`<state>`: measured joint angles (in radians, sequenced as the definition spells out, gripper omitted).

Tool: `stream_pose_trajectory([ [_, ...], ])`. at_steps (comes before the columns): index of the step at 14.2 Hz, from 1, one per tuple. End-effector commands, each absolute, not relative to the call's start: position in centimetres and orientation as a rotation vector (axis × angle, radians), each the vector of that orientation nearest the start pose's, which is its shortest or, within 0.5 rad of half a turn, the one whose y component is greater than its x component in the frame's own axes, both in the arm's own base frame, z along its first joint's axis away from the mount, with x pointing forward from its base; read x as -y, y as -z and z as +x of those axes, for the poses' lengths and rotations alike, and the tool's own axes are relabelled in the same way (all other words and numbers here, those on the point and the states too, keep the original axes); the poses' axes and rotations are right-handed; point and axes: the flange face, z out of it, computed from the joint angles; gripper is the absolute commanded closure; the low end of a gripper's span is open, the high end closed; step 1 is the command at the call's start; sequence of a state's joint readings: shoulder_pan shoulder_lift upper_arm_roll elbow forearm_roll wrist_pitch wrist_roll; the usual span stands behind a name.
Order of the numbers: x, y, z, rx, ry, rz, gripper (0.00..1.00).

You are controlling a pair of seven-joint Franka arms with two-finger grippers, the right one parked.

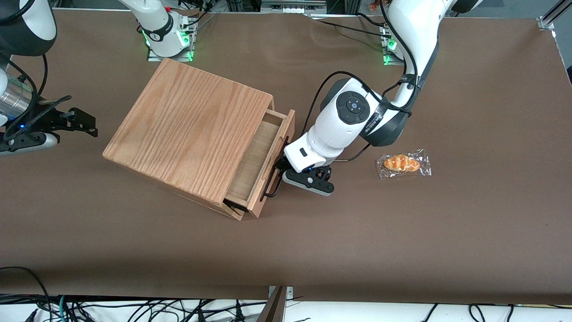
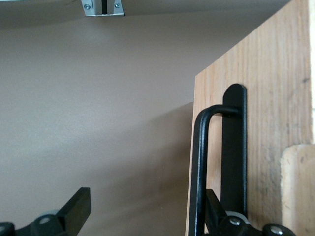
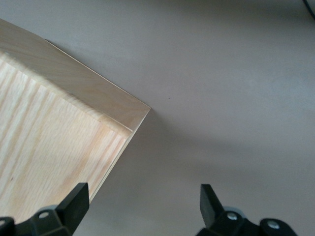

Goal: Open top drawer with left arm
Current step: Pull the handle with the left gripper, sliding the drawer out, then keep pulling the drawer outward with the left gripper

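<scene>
Your gripper (image 1: 282, 166) sits spread wide around the handle (image 2: 201, 167) — top drawer (image 1: 261, 163) partly out, at 3 o'clock of the cabinet (image 1: 187, 134).

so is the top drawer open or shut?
Partly open. The top drawer juts out from the cabinet, showing its pale inside. The tool sits at its black handle, fingers spread, one hooked inside the bar.

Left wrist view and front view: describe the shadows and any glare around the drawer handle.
Left wrist view: the drawer front throws a soft shadow on the brown table beside it; the black handle is matte, with only a faint sheen; the end effector is open, one finger between handle and front. Front view: even light, no glare, with a dim shadow beneath the left arm.
</scene>
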<state>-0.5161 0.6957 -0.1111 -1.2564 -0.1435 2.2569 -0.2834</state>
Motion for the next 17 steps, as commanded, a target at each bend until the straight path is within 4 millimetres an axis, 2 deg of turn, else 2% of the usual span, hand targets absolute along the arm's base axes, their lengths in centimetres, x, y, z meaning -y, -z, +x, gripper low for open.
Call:
stream_pose_trajectory([
  [1, 43.2, -39.0, 63.2, -0.473, 0.324, -3.375, 0.00],
  [7, 43.0, -38.3, 63.0, -0.481, 0.309, -3.359, 0.00],
  [11, 42.4, -38.7, 63.1, -0.538, 0.283, -3.339, 0.00],
  [17, 41.8, -39.3, 63.2, -0.535, 0.270, -3.336, 0.00],
])
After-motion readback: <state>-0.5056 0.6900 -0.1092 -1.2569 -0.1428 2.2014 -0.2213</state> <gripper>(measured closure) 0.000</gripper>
